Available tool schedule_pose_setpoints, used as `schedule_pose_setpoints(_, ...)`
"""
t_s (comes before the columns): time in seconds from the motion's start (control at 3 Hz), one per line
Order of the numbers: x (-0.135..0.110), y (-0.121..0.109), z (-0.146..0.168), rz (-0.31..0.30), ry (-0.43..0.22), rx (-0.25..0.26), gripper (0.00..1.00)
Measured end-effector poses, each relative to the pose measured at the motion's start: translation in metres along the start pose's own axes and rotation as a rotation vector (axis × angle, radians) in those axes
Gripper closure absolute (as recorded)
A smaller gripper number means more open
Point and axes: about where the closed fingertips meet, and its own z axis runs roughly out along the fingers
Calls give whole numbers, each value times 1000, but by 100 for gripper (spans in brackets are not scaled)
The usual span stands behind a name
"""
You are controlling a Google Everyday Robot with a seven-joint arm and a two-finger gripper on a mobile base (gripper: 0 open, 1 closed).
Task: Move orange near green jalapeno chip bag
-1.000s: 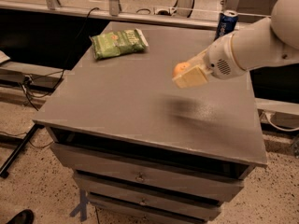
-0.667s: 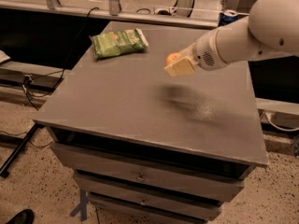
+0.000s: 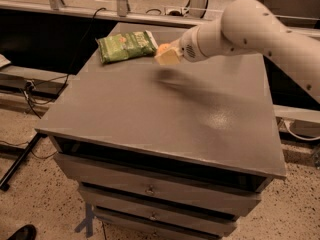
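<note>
The green jalapeno chip bag (image 3: pixel 125 45) lies flat at the far left of the grey cabinet top (image 3: pixel 165 109). My gripper (image 3: pixel 166 54) hangs a little above the top, just right of the bag. It is shut on the orange (image 3: pixel 163 48), of which only a small part shows between the pale fingers (image 3: pixel 169 58). The white arm (image 3: pixel 250 29) reaches in from the right.
The cabinet has drawers (image 3: pixel 150 189) below its front edge. A metal rail and cables (image 3: pixel 150 11) run behind the top. A dark stand leg (image 3: pixel 20 159) and cords lie on the floor at the left.
My gripper has carried the orange leftward and farther back across the top, from the right side to just beside the chip bag. The blue can at the back right is now hidden by the arm.
</note>
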Motion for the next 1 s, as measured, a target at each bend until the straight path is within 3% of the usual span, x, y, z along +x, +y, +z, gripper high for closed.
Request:
schedule_pose_setpoints(0.33,-10,-3,39,20,-19,-17,100)
schedule_pose_setpoints(1.0,-20,-1,77,51,-32,-40,60)
